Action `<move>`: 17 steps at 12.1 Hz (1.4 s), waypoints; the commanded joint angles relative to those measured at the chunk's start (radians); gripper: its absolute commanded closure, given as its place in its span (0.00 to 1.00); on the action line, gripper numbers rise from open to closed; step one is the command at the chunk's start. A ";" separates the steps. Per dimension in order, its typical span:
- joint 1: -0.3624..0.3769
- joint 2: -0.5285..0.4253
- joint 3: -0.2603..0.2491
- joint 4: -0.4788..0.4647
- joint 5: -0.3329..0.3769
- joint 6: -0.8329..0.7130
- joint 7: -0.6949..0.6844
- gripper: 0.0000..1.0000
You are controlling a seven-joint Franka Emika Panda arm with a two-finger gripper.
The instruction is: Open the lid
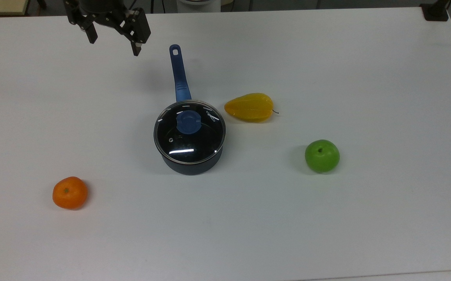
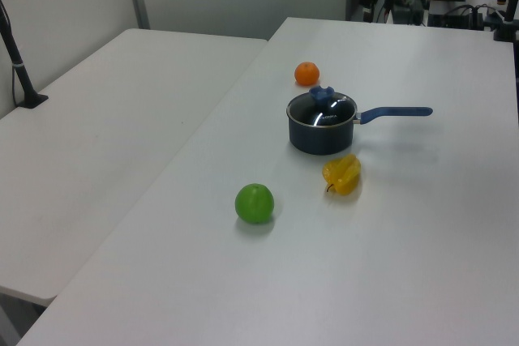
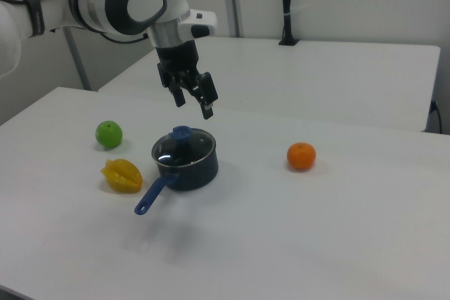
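Note:
The round glass lid (image 1: pixel 194 138) with its blue centre knob (image 1: pixel 188 122) sits closed on a dark saucepan (image 1: pixel 191 166) in the middle of the white table (image 1: pixel 327 218). The pan's blue handle (image 1: pixel 179 74) points toward the top view's upper edge. The lid also appears in the left view (image 2: pixel 324 111) and the right view (image 3: pixel 184 147). My gripper (image 1: pixel 114 43) hangs open in the air, above the table and off to the top view's upper left of the pan. In the right view the gripper (image 3: pixel 194 103) is above the lid, well clear of the knob, holding nothing.
A yellow star fruit (image 1: pixel 250 107) lies just beside the pan on the top view's right. A green apple (image 1: pixel 322 155) sits further right, and an orange (image 1: pixel 70 192) lies at the lower left. A second white table (image 2: pixel 105 119) adjoins in the left view.

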 commanded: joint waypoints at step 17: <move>-0.014 -0.027 -0.002 -0.011 0.042 -0.008 -0.041 0.00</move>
